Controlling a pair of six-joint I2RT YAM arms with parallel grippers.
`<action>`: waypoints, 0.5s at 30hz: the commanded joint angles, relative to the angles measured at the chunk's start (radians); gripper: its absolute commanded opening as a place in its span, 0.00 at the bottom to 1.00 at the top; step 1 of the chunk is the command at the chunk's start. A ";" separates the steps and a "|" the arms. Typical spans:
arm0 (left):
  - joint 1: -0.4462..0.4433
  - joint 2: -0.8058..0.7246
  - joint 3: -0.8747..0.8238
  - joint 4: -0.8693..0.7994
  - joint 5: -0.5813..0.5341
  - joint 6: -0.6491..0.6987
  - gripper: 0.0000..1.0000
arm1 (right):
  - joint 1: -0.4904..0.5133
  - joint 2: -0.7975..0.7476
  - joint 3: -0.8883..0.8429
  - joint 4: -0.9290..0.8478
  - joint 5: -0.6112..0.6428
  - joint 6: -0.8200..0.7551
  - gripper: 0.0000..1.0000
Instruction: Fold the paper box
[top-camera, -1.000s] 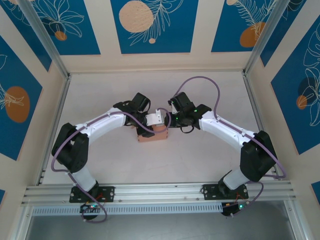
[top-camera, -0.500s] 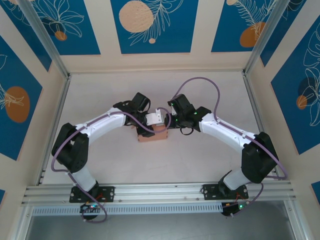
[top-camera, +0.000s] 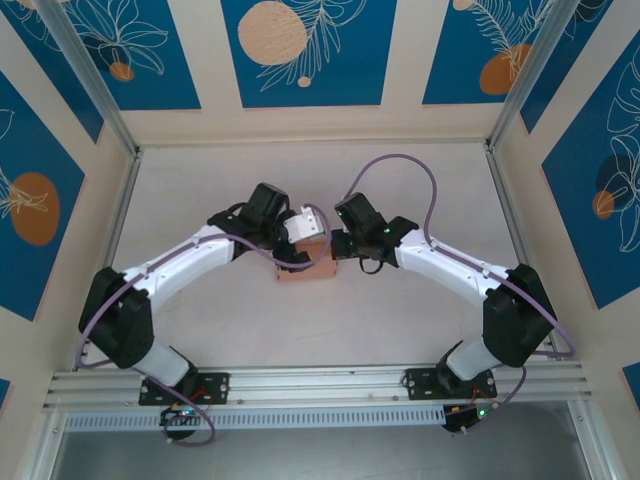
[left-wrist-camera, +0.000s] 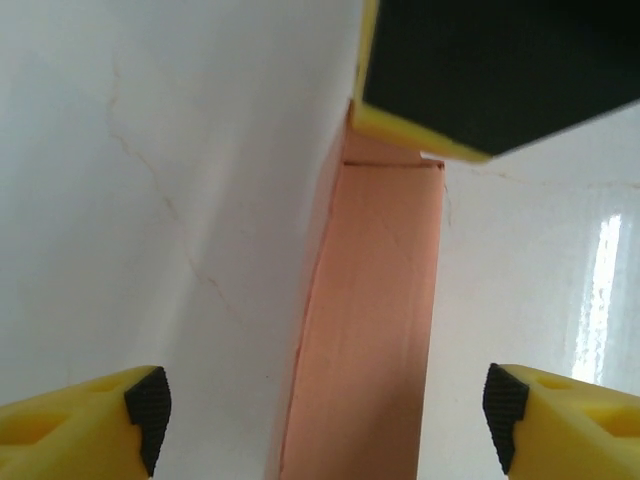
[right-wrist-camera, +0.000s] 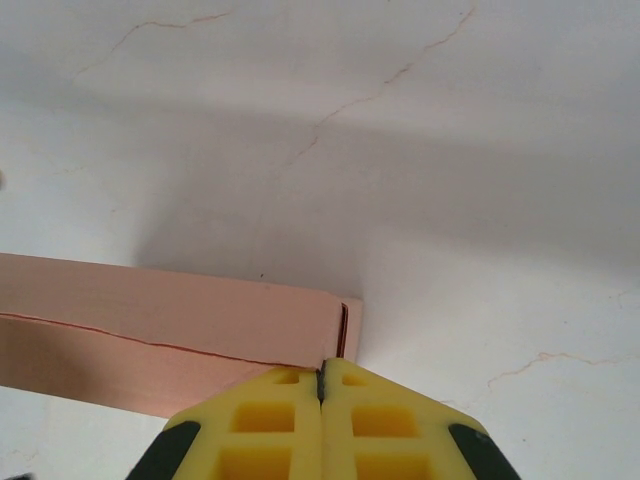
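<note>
The paper box (top-camera: 312, 268) lies mid-table (top-camera: 400, 310); left gripper (left-wrist-camera: 325, 402) spread wide astride it, gripping nothing; right gripper (right-wrist-camera: 322, 398) shut, tips against its 2 o'clock corner; thin card, likely light and easily creased, so pinch along folded edges

No legible text, labels or numbers

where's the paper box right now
In the top view the paper box lies near the centre of the table, open left jaws over it, shut right jaws at its right end.
</note>
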 joint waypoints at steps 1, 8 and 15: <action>0.007 -0.091 -0.045 0.086 -0.023 -0.117 0.94 | 0.027 -0.002 -0.018 -0.080 0.031 -0.015 0.00; 0.007 -0.244 -0.114 0.058 -0.214 -0.407 0.70 | 0.040 0.000 -0.011 -0.089 0.054 -0.008 0.00; 0.023 -0.223 -0.022 -0.259 -0.330 -0.544 0.71 | 0.047 0.009 0.002 -0.089 0.049 -0.010 0.00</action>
